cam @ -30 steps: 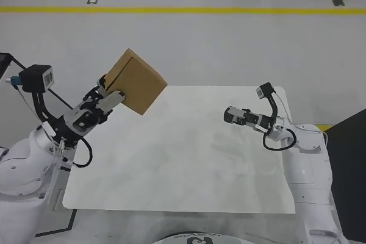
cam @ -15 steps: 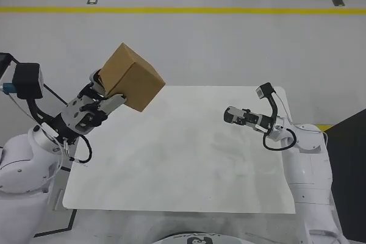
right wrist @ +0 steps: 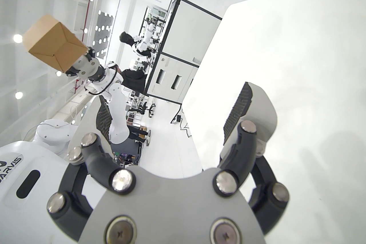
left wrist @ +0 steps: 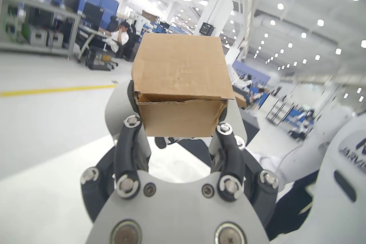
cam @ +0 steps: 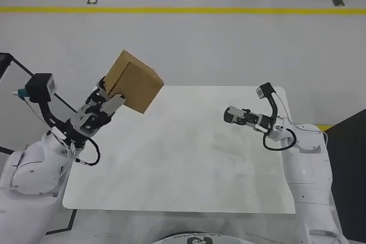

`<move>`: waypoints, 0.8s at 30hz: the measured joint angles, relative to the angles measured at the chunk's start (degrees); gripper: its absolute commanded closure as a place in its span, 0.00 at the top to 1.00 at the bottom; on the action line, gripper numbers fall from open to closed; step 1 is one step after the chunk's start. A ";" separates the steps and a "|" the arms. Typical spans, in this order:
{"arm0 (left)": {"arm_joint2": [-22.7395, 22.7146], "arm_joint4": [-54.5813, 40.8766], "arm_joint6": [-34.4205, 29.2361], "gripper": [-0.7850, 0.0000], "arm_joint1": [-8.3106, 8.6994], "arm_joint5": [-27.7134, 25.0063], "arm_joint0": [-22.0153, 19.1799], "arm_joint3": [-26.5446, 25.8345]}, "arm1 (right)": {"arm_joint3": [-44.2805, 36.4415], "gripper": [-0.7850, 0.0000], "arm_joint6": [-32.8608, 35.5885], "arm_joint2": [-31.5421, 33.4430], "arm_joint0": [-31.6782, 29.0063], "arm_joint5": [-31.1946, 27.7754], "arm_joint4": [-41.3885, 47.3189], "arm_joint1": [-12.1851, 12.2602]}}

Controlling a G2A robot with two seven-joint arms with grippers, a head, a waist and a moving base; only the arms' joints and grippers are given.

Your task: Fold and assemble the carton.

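carton (left wrist: 183,76): far end hidden behind its near faces; flap seam perhaps gaping, unclear.
left gripper (cam: 109,89): fingertips partly covered by the carton.
worktop (cam: 189,158): left edge under the left arm (cam: 49,165).

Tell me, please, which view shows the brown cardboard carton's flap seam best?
Left wrist view: the brown cardboard carton sits close, flap seam facing the camera, between the left gripper's fingers. The top view shows its closed faces; the right wrist view, a distant corner.
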 measured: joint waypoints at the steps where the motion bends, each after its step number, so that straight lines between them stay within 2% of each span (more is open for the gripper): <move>1: -0.57 -4.32 -1.93 0.00 0.06 3.30 -0.01 -0.16 | 0.00 1.00 0.00 0.00 0.00 0.00 0.00 0.00; 4: -1.02 -8.91 -5.29 0.00 0.14 6.35 0.00 -0.25 | 0.00 1.00 0.00 0.00 0.00 0.00 0.00 0.00; 12: -0.40 -8.93 -3.57 0.00 -0.02 6.75 0.25 -0.20 | 0.00 1.00 0.00 0.00 0.00 0.00 0.00 0.00; 15: 0.76 -19.29 -5.76 0.00 -0.27 10.23 0.58 -0.28 | 0.00 1.00 0.00 0.00 0.00 0.00 0.00 0.00; 19: -0.66 -33.99 -11.88 0.00 -0.26 16.70 0.32 0.25 | 0.00 1.00 0.00 0.00 0.00 0.00 0.00 0.00; 22: -1.71 -38.16 -14.72 0.00 -0.17 21.03 0.26 0.75 | 0.00 1.00 0.00 0.00 0.00 0.00 0.00 0.00; 24: -2.51 -37.35 -15.81 0.00 -0.08 22.04 -0.22 0.59 | 0.00 1.00 0.00 0.00 0.00 0.00 0.00 0.00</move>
